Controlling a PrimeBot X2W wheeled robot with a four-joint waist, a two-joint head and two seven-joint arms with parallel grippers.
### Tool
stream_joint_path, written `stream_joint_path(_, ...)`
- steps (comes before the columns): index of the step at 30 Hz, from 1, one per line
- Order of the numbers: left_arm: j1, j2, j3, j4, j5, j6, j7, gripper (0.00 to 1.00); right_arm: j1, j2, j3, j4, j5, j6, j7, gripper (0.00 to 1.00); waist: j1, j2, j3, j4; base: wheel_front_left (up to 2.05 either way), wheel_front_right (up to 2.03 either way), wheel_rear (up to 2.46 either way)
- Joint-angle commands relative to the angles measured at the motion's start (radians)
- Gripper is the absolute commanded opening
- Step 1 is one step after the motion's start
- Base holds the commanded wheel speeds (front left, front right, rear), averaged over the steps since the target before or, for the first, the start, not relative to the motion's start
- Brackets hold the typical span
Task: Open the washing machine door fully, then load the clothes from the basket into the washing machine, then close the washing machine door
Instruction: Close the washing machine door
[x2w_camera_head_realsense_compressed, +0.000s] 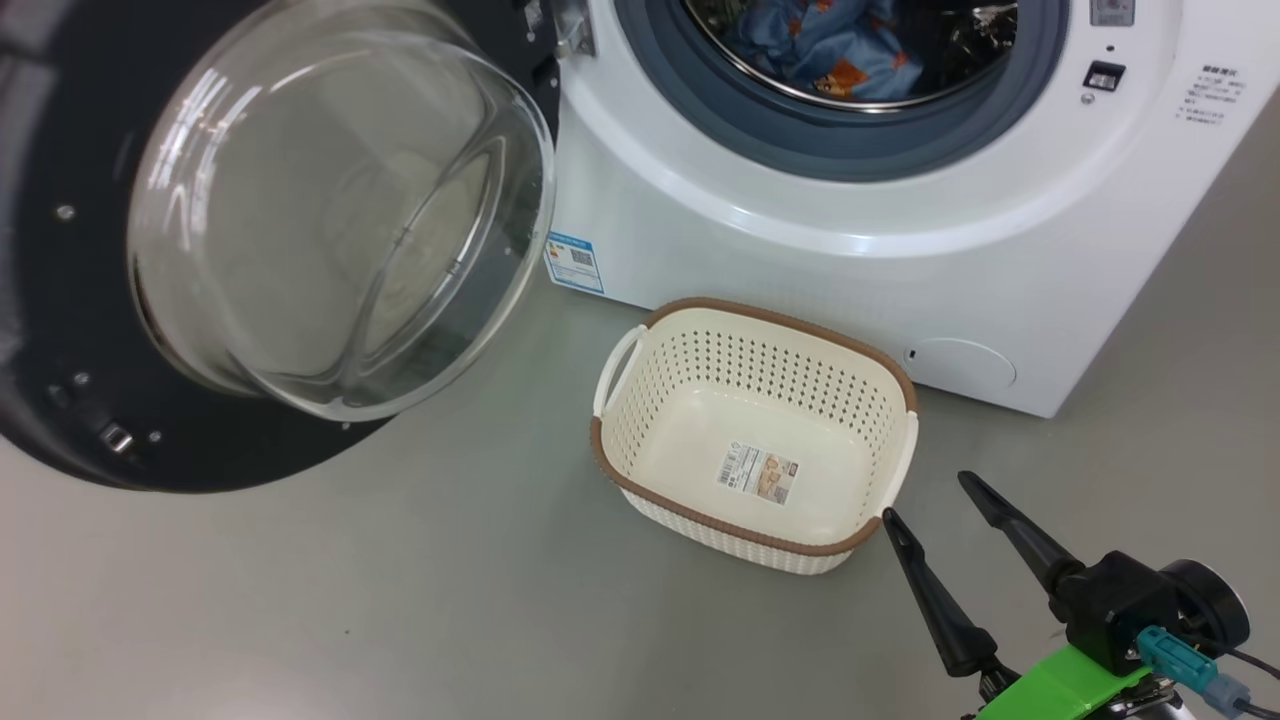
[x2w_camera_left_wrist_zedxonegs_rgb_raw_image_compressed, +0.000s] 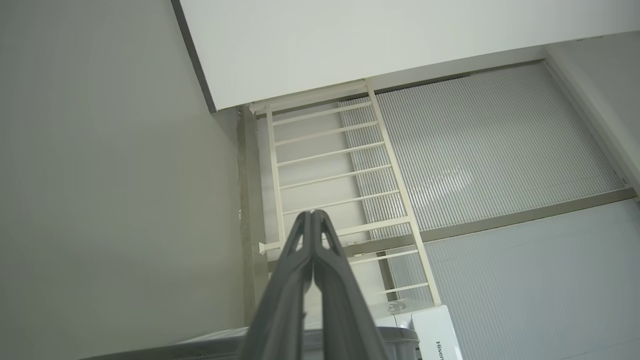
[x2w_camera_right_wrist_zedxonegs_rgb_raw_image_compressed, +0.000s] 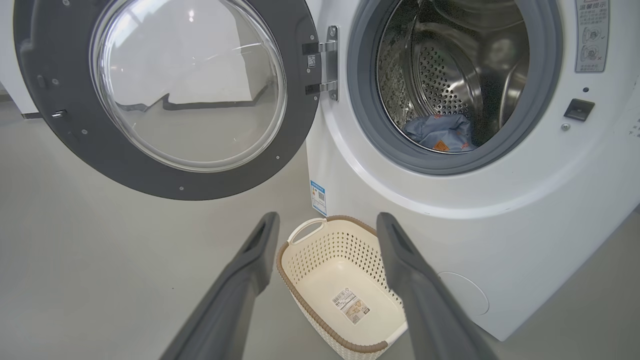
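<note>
Nearest, the right gripper (x2w_camera_head_realsense_compressed: 927, 497) hangs spread and empty just right of the bare cream perforated plastic basket (x2w_camera_head_realsense_compressed: 700, 310). The left gripper (x2w_camera_left_wrist_zedxonegs_rgb_raw_image_compressed: 312, 213) is clenched on nothing. Beyond, the light blue printed clothes (x2w_camera_head_realsense_compressed: 820, 50) lie in the big white washing machine (x2w_camera_head_realsense_compressed: 800, 260), so loading looks done. Next, the black-ringed round glass door (x2w_camera_head_realsense_compressed: 60, 300), wide open at left, needs swinging shut.

One each: washing machine (x2w_camera_head_realsense_compressed: 800, 260), door (x2w_camera_head_realsense_compressed: 300, 220), basket (x2w_camera_head_realsense_compressed: 720, 365), clothes heap (x2w_camera_head_realsense_compressed: 830, 50), left pincer (x2w_camera_left_wrist_zedxonegs_rgb_raw_image_compressed: 312, 215), right pincer (x2w_camera_head_realsense_compressed: 929, 497).
</note>
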Motion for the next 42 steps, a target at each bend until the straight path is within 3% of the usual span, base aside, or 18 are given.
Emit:
stream_joint_path(1,-0.046,0.081,0.015,-0.006,0.016,0.004,0.017,0.0,-0.036,-0.015,0.023,-0.037,0.016,0.006,0.005,1.0,-0.0001,-0.0001,0.019,-0.017,0.0,0.0,0.0)
stream_joint_path(12,-0.082,0.064,-0.076,0.104,0.068,-0.012,0.074,0.0,-0.052,-0.047,0.031,-0.073,0.03,0.006,0.038,1.0,-0.0001,-0.0001,0.079,-0.06,0.0,0.0,0.0)
stream_joint_path(27,-0.131,0.031,-0.098,0.171,0.081,-0.065,0.096,0.0,-0.069,-0.071,0.028,-0.095,0.042,0.006,0.056,1.0,-0.0001,-0.0001,0.124,-0.098,0.0,0.0,0.0)
stream_joint_path(42,-0.092,-0.005,-0.112,0.123,0.049,-0.101,0.24,0.0,-0.065,-0.06,0.01,-0.096,0.041,0.006,0.052,1.0,-0.0001,-0.0001,0.124,-0.074,0.0,0.0,0.0)
